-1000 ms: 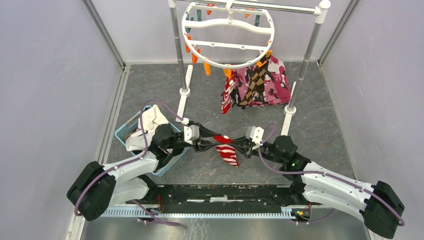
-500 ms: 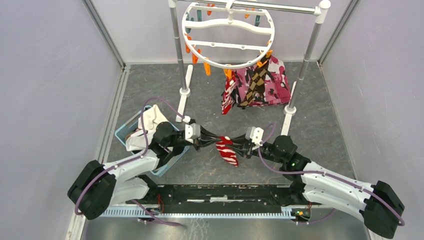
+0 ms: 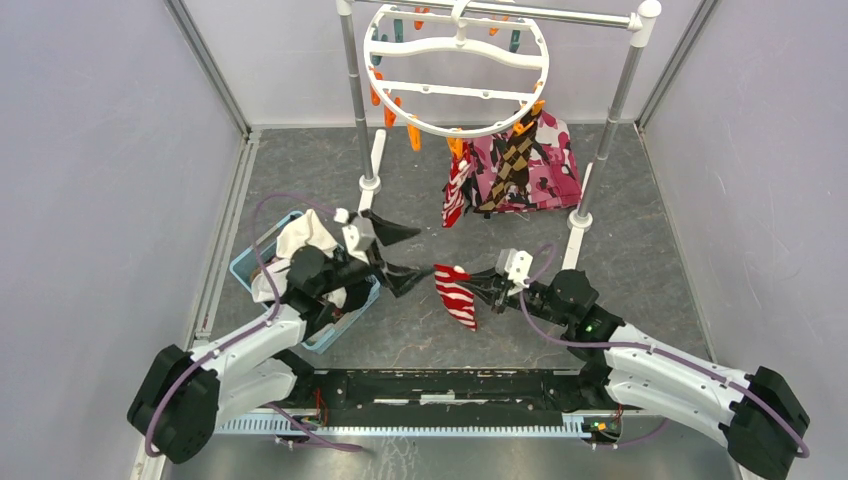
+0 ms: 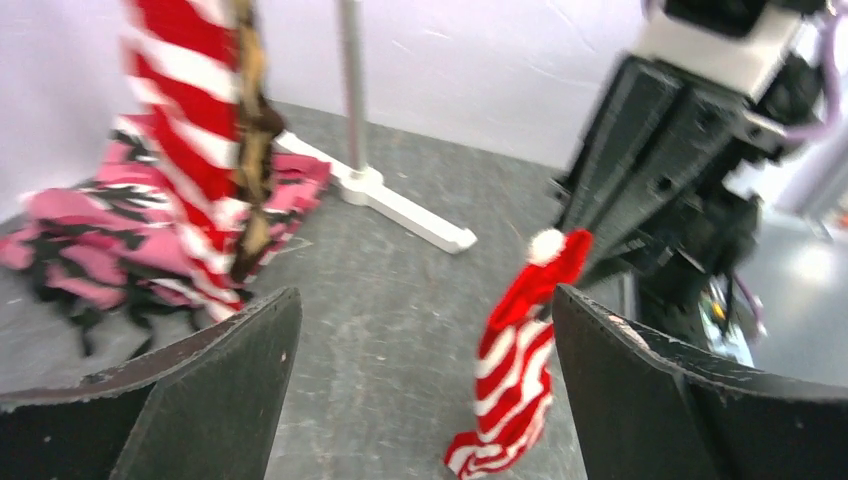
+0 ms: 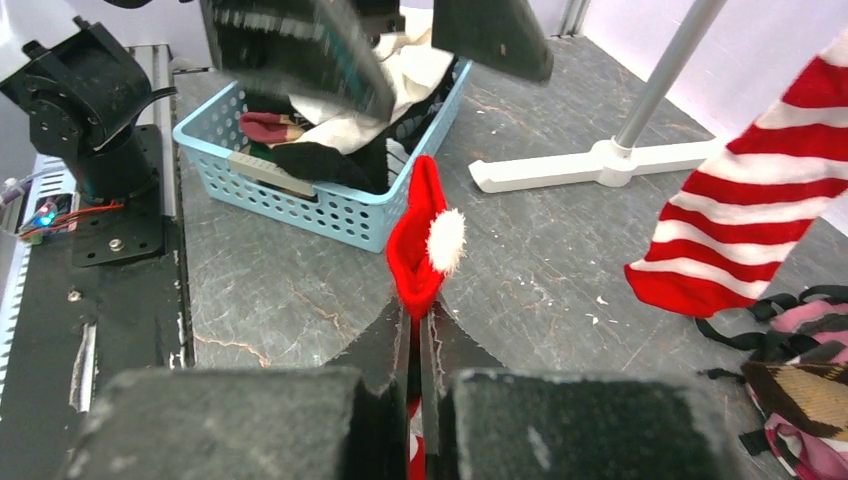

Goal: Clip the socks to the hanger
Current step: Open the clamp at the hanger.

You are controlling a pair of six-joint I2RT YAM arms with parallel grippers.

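Right gripper (image 3: pixel 482 284): jaws fully closed on the red cuff of a red-and-white striped sock (image 3: pixel 457 298). A white pompom sits on the cuff just beyond the fingertips. In the right wrist view the cuff (image 5: pixel 418 240) stands up out of the closed jaws. The rest of the sock hangs below the gripper over the middle of the table (image 3: pixel 640 230), nearer its near edge. Contact with the table surface cannot be confirmed.

Left gripper (image 3: pixel 412 256): jaws spread wide and holding nothing. It stands just left of the held sock and is not touching it. In the left wrist view the sock (image 4: pixel 515 370) hangs ahead of the two open fingers (image 4: pixel 230 380), between them in line of sight.

Hanger (image 3: pixel 470 131): suspended from the silver rail (image 3: pixel 520 12) at the far edge of the table. Orange and teal clothespins sit around its rim.

Clipped items: on the near-right rim, a second red-and-white striped sock (image 3: pixel 458 185) and a brown-and-black argyle sock (image 3: pixel 512 160) hang side by side. A pink, black and white camouflage cloth (image 3: pixel 555 165) lies on the table behind them.

Basket (image 3: pixel 250 262): light blue, at the left side of the table beside the left arm. It contains a white cloth (image 3: pixel 305 235) and darker fabric.
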